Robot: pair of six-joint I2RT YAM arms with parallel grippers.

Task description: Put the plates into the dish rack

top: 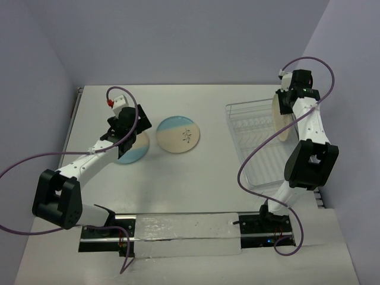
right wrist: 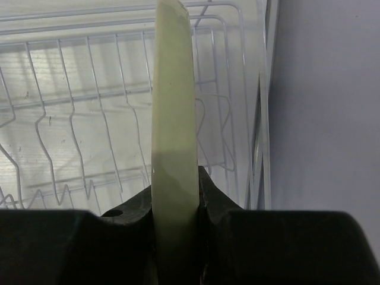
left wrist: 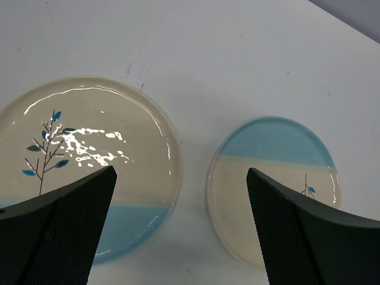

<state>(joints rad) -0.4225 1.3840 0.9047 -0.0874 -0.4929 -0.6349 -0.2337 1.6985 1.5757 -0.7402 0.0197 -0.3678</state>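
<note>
Okay, right gripper point(right wrist: 176, 193) was pinching the pale green plate point(right wrist: 172, 89) on edge, upright over the dish rack point(right wrist: 77, 101); I couldn't tell if it was seated. Left gripper point(left wrist: 180, 178) hung fingers spread wide, holding nothing, above one blue plate point(left wrist: 89, 148) and the second blue plate point(left wrist: 273, 160), both flat on the table point(top: 196, 178), slightly apart.
</note>
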